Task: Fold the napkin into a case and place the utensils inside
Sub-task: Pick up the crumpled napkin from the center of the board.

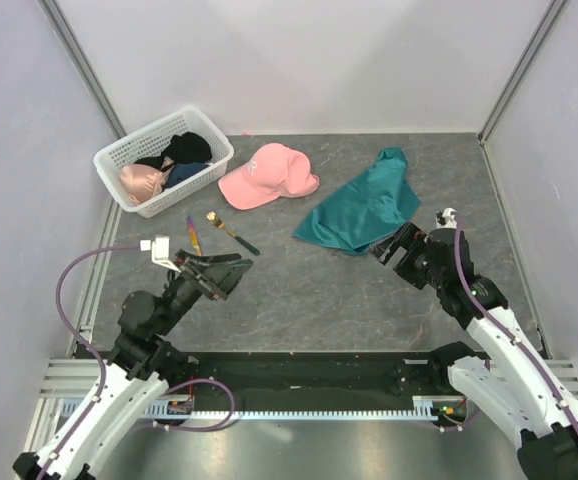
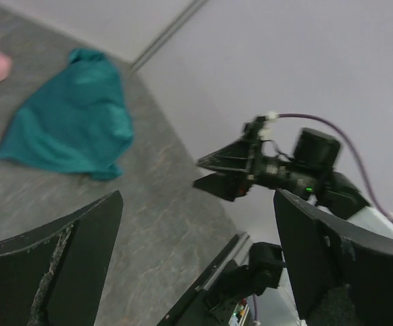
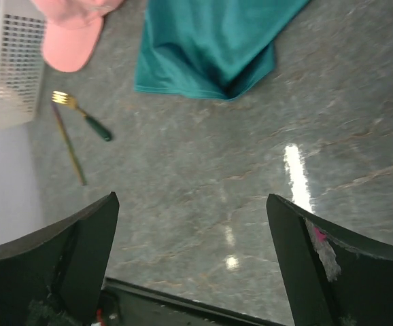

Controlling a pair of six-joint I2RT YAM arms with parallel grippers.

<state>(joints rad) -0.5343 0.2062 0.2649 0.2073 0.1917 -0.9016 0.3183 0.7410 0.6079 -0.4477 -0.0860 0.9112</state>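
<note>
**A:** What is shown from above?

**B:** The napkin [image 1: 359, 210] is seen rumpled toward the far right corner of the worktop [image 1: 309, 300], not yet folded. The fork [image 1: 231, 231] and the purple-and-orange piece [image 1: 193, 236] are laid side by side left of the middle, near the basket [image 1: 149, 128] in the far left corner. The pink cap [image 1: 267, 176] is set between basket and napkin. The right gripper [image 1: 387, 250] is held just beside the napkin's near edge, and the left gripper [image 1: 234, 272] near the cutlery. Both are spread and nothing is held.

**A:** And from the left wrist?

**B:** The jaws are seen wide apart, with the napkin [image 2: 71, 129] well beyond them.

**A:** From the right wrist?

**B:** Spread jaws again. The napkin's [image 3: 210, 47] near edge is seen bunched.

**A:** How is the step best done?

**B:** The cloth should probably be flattened first. A single layer at a near corner should be pinched, not the bunch. The opposite side should be drawn out by the other arm, so that straight folds can be made clear of the cap.
</note>
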